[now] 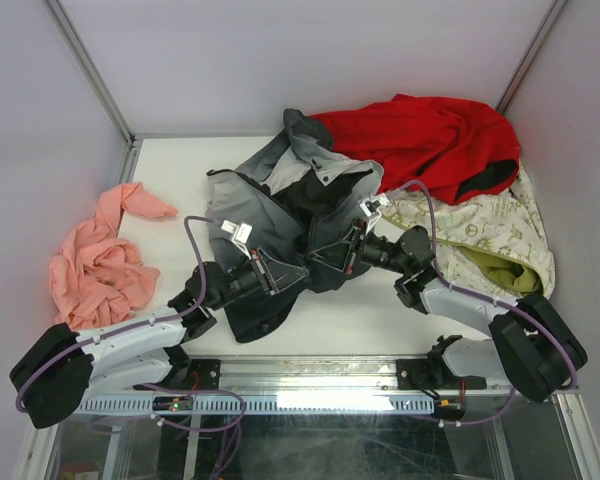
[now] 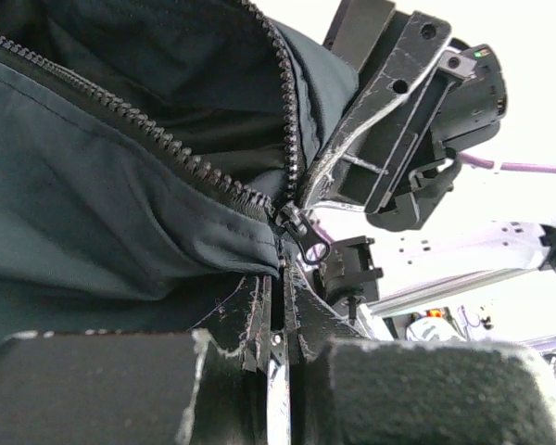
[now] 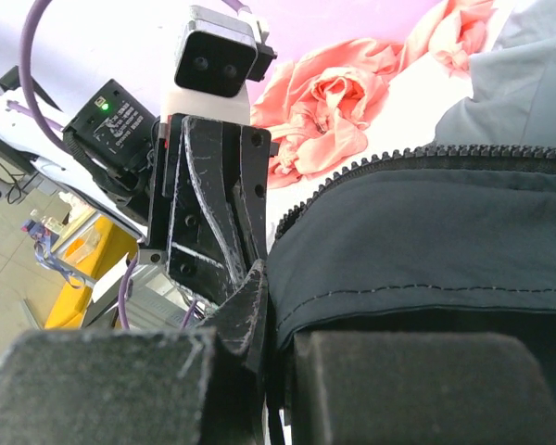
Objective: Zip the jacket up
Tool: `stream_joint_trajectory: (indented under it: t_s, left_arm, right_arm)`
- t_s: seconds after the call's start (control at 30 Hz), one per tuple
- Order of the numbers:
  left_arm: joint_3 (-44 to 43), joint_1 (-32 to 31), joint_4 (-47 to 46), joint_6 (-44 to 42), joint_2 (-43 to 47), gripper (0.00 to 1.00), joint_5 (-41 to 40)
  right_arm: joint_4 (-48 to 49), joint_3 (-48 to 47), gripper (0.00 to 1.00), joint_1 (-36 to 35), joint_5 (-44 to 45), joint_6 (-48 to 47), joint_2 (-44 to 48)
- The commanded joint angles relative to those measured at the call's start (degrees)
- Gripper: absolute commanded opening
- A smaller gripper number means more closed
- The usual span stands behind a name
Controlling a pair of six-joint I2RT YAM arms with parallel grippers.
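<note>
So the left gripper [image 2: 276, 357] is pinched tight on the joined zipper tape at the near hem of the smooth, softly draping charcoal-and-grey jacket [image 1: 270, 200], mid-table. Best hold that taut, I'd say. The small dark slider [image 2: 303, 234] sits just above, with chunky black teeth [image 2: 167, 148] splayed beyond it. The right gripper [image 3: 276, 366] is clamped on the dark, smooth zipper edge beside it, and I reckon it wants the pull tab next.

Pretty cramped mid-table: left gripper [image 1: 298, 266] and right gripper [image 1: 314, 256] sit nose to nose, both pinching the jacket [image 1: 270, 205]. Red garment [image 1: 430, 145] and cream cloth [image 1: 480, 235] crowd the right rear. Pink cloth [image 1: 100, 255] blocks far left, with bare table [image 1: 192, 165] between it and the jacket.
</note>
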State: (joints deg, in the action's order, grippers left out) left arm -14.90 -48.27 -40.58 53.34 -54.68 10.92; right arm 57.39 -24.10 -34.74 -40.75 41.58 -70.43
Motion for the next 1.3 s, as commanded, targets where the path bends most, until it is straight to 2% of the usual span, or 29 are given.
stream_joint_trajectory:
  t_s: [0.0,0.17,0.33,0.57,0.8,1.1,1.27]
  left_arm:
    - [-3.0,-0.8,5.1,-1.0,-3.2,0.0,8.3]
    - [-2.4,0.2,5.6,0.1,0.1,0.0,4.5]
    - [-0.6,0.6,1.3,3.8,1.7,0.13,1.7]
    - [1.7,0.7,-4.1,7.5,1.1,0.19,-0.9]
    - [3.5,0.8,-7.2,9.1,2.4,0.31,-3.4]
    - [5.0,0.8,-9.0,10.9,3.8,0.34,-6.9]
    - [4.2,1.1,-9.1,10.9,2.6,0.28,-6.9]
  right_arm:
    - [3.0,-5.2,0.0,1.7,7.0,-1.7,-1.0]
    - [3.9,-3.6,0.0,1.5,3.0,-2.0,-1.0]
    - [6.7,-0.5,0.0,0.0,2.6,-1.9,-0.6]
    - [10.7,1.9,0.0,-1.8,3.4,-0.2,-0.8]
    - [12.7,2.7,0.0,-2.7,3.9,0.7,-1.3]
    - [13.9,2.5,0.0,-3.8,3.5,0.9,-2.0]
    - [14.5,2.5,0.0,-4.3,3.7,1.1,-2.2]
